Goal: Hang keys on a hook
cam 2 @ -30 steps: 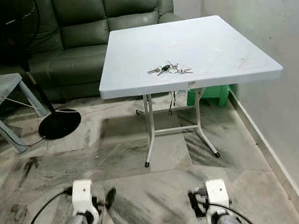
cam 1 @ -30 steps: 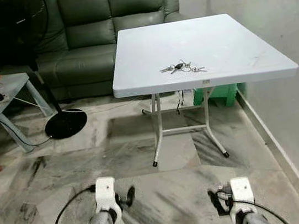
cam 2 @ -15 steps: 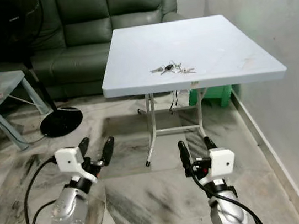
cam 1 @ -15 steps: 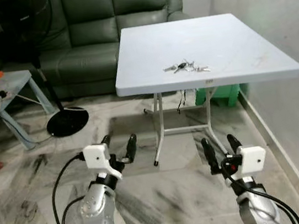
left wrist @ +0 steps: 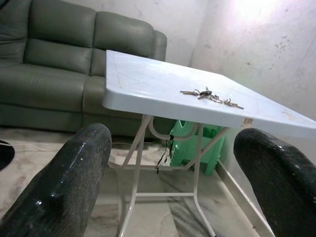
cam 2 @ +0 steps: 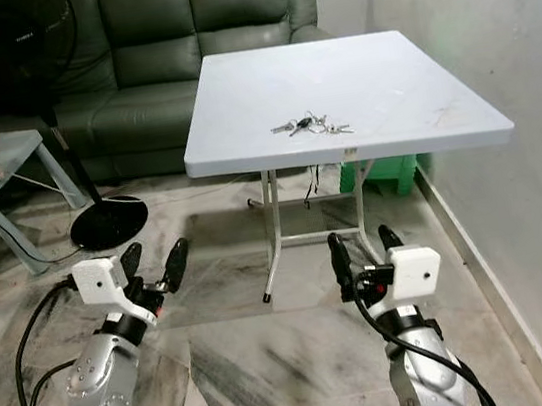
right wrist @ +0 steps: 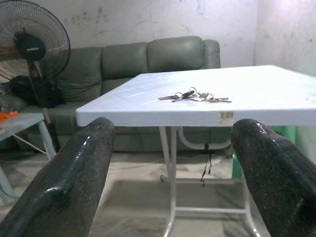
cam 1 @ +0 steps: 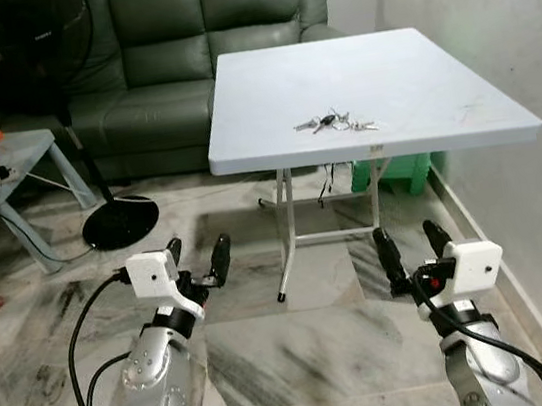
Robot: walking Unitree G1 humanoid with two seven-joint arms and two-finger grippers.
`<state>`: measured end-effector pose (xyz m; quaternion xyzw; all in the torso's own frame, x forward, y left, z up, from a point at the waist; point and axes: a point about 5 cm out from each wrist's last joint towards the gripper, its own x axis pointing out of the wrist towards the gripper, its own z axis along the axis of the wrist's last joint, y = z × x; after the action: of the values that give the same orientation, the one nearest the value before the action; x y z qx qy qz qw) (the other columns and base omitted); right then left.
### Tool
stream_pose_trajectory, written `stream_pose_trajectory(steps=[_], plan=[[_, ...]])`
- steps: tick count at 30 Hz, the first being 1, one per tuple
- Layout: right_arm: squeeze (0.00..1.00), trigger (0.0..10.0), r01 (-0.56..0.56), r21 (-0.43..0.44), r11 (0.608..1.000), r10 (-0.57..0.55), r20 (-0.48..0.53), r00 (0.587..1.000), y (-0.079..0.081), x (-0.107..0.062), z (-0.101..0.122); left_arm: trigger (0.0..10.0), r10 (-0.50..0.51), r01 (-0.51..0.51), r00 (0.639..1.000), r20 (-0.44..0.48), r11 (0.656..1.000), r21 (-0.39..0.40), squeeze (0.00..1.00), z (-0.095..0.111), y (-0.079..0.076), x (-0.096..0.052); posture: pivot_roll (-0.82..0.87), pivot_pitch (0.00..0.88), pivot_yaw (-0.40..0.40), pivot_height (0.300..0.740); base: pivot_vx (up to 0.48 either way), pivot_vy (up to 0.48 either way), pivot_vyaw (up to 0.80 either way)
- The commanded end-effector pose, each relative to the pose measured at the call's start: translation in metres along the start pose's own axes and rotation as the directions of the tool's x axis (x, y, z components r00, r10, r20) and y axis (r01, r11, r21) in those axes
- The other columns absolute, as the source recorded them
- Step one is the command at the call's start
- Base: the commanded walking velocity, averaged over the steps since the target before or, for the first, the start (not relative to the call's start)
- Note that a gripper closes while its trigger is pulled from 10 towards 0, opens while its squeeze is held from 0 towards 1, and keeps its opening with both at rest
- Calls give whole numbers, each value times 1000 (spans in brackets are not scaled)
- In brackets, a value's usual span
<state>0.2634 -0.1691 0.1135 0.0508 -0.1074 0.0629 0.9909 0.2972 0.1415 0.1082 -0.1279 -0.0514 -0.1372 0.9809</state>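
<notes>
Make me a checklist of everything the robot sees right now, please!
Surface: white folding table, clean top.
Job's things: keys lying near the table's front edge; hook: nothing seen.
Clutter: nothing seen on the table.
Grippers: left gripper and right gripper raised over the floor, short of the table, both open.
Cables: black cables along both arms.
Surroundings: green sofa, standing fan, green stool, wall at right.

A green sofa (cam 1: pixel 178 44) stands behind the white table (cam 1: pixel 434 69), a fan (cam 1: pixel 48 53) beside.
</notes>
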Motion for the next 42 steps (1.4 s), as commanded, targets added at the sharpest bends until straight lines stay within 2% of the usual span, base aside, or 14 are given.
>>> stream_pose_trajectory(steps=[1, 7, 16, 42], plan=[[0, 10000, -7, -17, 1000, 7, -4, 1000, -2, 3, 4, 10000, 15, -15, 1000, -16, 1000, 5, 0, 4, 2, 5, -33, 0, 0, 740, 0, 0, 0], [0, 10000, -7, -33, 999, 6, -11, 1000, -5, 5, 6, 10000, 51, -51, 997, -61, 999, 15, 0, 3, 6, 8, -31, 0, -1, 740, 108, 0, 0], [0, 10000, -10, -29, 1000, 9, -20, 1000, -2, 6, 4, 10000, 55, -53, 996, -77, 998, 27, 0, 2, 6, 9, -30, 0, 2, 740, 304, 0, 0], [0, 10000, -18, -39, 999, 17, -30, 999, -2, 3, 5, 10000, 34, -32, 996, -83, 999, 23, 0, 3, -1, 15, -44, 0, -2, 740, 480, 0, 0]])
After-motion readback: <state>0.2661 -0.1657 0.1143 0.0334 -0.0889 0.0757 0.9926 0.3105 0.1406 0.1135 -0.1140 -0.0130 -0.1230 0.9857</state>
